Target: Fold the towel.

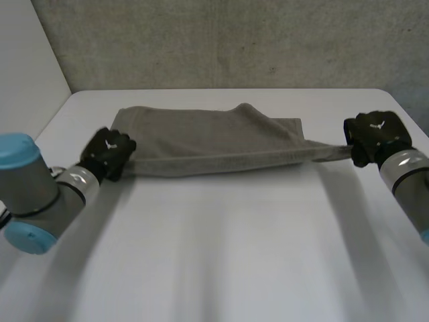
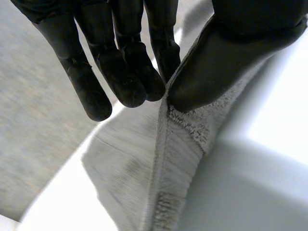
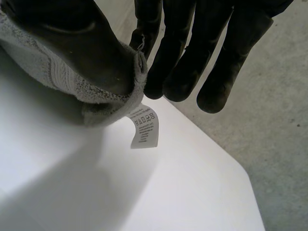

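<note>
A grey towel (image 1: 214, 141) lies stretched across the far half of the white table (image 1: 221, 255), folded over lengthwise. My left hand (image 1: 107, 153) is at its near left corner; in the left wrist view the thumb (image 2: 216, 62) pinches the towel's hem (image 2: 166, 144) against the fingers (image 2: 144, 72). My right hand (image 1: 375, 137) holds the near right corner, pulled out taut to a point. Seen from the right wrist, the thumb (image 3: 82, 43) presses the towel corner (image 3: 101, 96) against the fingers (image 3: 173, 62), and a white care label (image 3: 144, 126) hangs below it.
A grey concrete wall (image 1: 234, 40) rises behind the table. The table's far right corner (image 3: 240, 173) lies close beyond my right hand, with grey floor (image 3: 274, 120) past it. Bare tabletop spreads in front of the towel.
</note>
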